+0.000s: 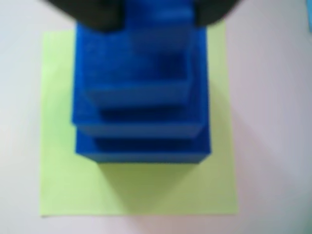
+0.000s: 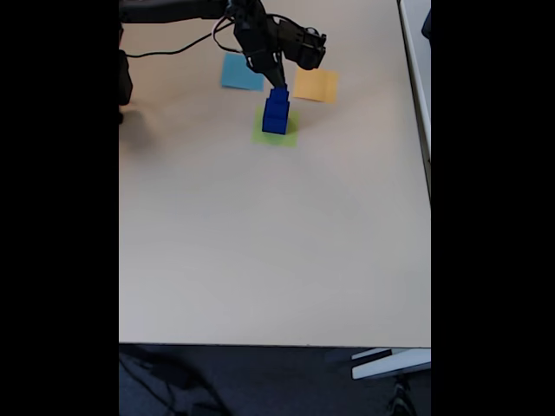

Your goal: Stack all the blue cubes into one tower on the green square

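Observation:
A tower of blue cubes [image 1: 141, 97] stands upright on the green square [image 1: 136, 190], largest at the bottom and stepping smaller upward. In the fixed view the blue cubes [image 2: 276, 114] rise from the green square [image 2: 289, 137] at the table's far middle. My gripper [image 1: 158, 12] comes in from the top edge of the wrist view. Its dark fingers [image 1: 92, 12] flank the smallest top cube [image 1: 158, 19] and press against both its sides. The gripper [image 2: 277, 86] sits right at the tower's top in the fixed view.
A flat light-blue square [image 2: 241, 73] lies left of the tower and a flat orange-yellow square [image 2: 315, 84] right of it, both just behind the green one. The arm and a cable [image 2: 173, 48] run along the far left. The beige table [image 2: 277, 243] spreads toward the near edge.

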You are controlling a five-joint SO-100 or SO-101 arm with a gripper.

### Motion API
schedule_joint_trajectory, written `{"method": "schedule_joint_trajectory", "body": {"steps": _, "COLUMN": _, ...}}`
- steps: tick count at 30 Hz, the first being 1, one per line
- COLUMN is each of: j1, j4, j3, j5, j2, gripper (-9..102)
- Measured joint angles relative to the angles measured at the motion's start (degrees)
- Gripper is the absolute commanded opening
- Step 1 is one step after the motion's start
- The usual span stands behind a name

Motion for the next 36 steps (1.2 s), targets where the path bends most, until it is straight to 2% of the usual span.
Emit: {"method": "schedule_joint_trajectory", "body": {"steps": 36, "j1": 0.62, "j4": 0.0, "j3": 0.09, "j5": 0.79, "j2": 0.0, "gripper": 5}}
